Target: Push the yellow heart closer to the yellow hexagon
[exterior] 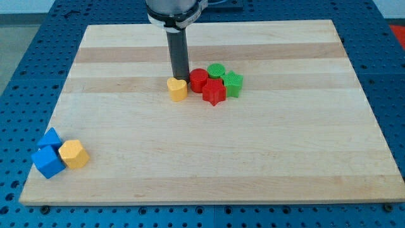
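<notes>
The yellow heart [177, 89] lies a little above the board's middle. My tip [180, 78] stands right at its upper edge, touching or almost touching it, with the dark rod rising toward the view's top. The yellow hexagon [74, 154] lies far off at the view's lower left, beside two blue blocks.
A red cylinder [199, 80], a red star [214, 92], a green cylinder [217, 71] and a green star [233, 83] cluster just right of the heart. Two blue blocks [49, 154] touch the hexagon's left side. The wooden board [209, 171] rests on a blue perforated table.
</notes>
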You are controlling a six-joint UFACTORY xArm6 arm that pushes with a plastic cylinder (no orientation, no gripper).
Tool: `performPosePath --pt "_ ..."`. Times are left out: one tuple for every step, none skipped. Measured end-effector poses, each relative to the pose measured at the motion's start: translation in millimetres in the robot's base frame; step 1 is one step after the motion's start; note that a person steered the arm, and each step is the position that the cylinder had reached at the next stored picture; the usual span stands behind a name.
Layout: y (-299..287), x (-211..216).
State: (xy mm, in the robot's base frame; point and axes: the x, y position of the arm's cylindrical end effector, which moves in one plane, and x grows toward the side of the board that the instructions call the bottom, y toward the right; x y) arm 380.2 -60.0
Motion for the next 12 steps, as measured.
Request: performPosePath --pt "-10.7 5.1" --pt "-10.7 27.8" --pt "-10.5 51.1" --pt "-10.6 74.9" --pt "-10.4 104.3" --pt "-10.4 128.4" --pt "-12.2 151.4" --pt "-35.5 154.6" --pt "-70.1 154.7" --pt "-97.3 154.7" --pt "-124.0 154.5" --pt "-141.9 154.5"
